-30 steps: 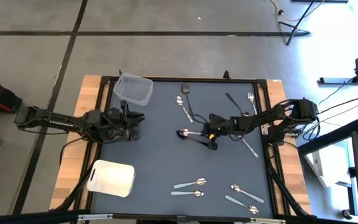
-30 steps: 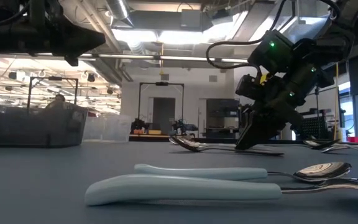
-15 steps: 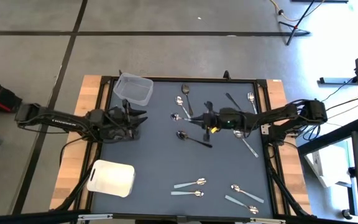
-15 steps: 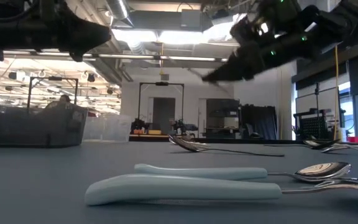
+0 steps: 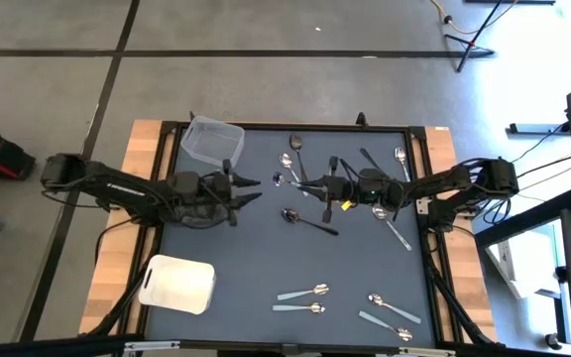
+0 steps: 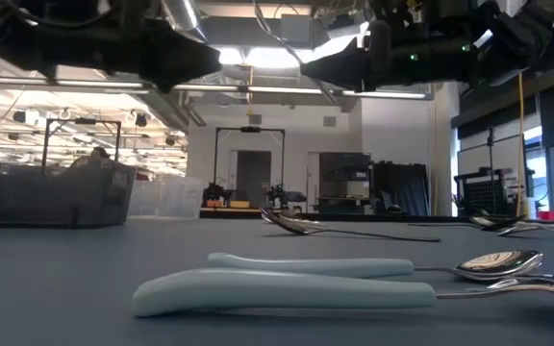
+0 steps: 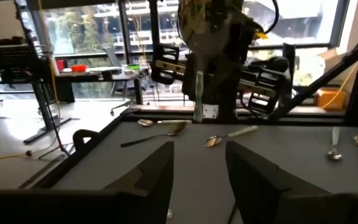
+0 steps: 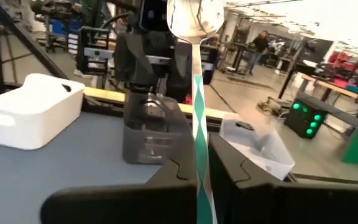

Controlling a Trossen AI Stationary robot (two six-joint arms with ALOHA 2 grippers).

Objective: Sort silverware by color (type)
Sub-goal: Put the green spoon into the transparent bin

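Note:
My right gripper hovers above the table's middle, shut on a silver spoon with a green-and-white handle. My left gripper is open and level. It faces the right gripper from the table's left, a short gap from the spoon's bowl. In the left wrist view the spoon stands ahead of my open fingers. Other spoons lie flat on the grey mat: a dark one under the grippers, several silver ones at the far edge and several pale-handled ones near the near edge. My right gripper pinches the spoon's handle between its two fingers. The fingers are level and point toward the table's left. The spoon runs on past the fingertips, slanting upward with its bowl foremost. It is lifted clear of the table.
A clear plastic tub stands at the far left corner of the mat, behind the left arm. A white rounded tray sits on the near left. The mat's middle left is bare. In the low view two pale-handled spoons lie close to the camera.
My right gripper has risen from the mat beside the dark spoon, turned from pointing down to level and moved toward the table's left and far side, carrying the spoon clear. My left gripper has reached toward the table's right, opening wider as it nears the held spoon. The dark spoon stayed put.

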